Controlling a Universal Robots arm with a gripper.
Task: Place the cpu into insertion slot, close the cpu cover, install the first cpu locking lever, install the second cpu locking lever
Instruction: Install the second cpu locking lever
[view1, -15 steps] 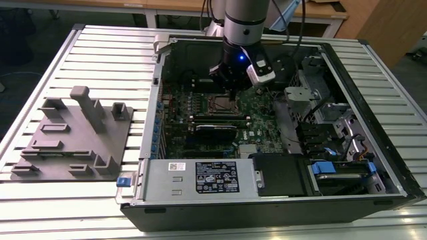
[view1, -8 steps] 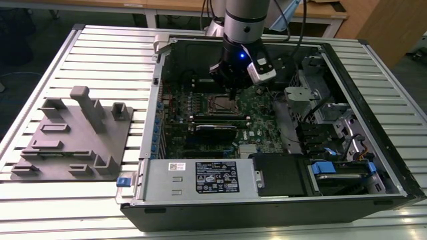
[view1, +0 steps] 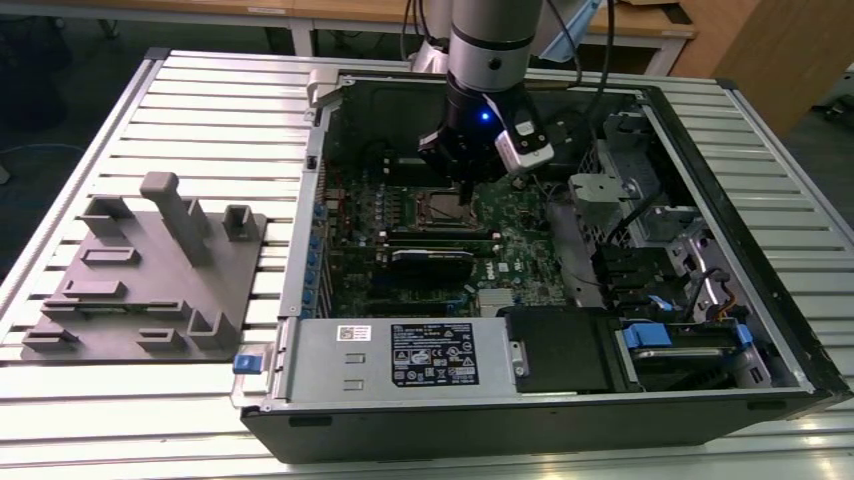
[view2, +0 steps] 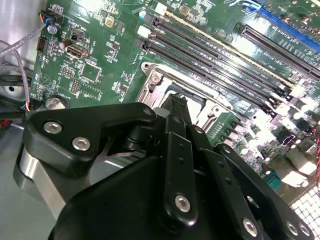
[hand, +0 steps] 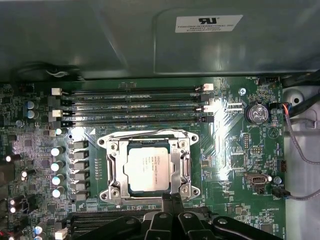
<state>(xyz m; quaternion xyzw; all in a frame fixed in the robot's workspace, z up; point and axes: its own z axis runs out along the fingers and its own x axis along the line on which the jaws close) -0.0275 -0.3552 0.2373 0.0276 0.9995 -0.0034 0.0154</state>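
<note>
The cpu (hand: 152, 170), a square chip with a silver-grey top, lies flat in the insertion slot (view1: 438, 210) on the green board. The silvery cpu cover (hand: 184, 167) lies down around it, and the chip shows through the cover's cut-out. A thin metal lever (hand: 145, 133) runs along the cover's side nearest the memory slots. My gripper (hand: 173, 197) hangs just above the edge of the socket on the side away from the memory slots. Its black fingers are pressed together with nothing between them. In the second wrist view the gripper (view2: 176, 106) stands over the socket's frame (view2: 155, 80).
Long black memory slots (hand: 135, 107) run beside the socket. A black card (view1: 434, 258) stands upright in the board. The power supply box (view1: 400, 350) fills the case's front, with drive cages (view1: 667, 240) at the exterior view's right. A grey fixture block (view1: 147, 270) sits outside the case.
</note>
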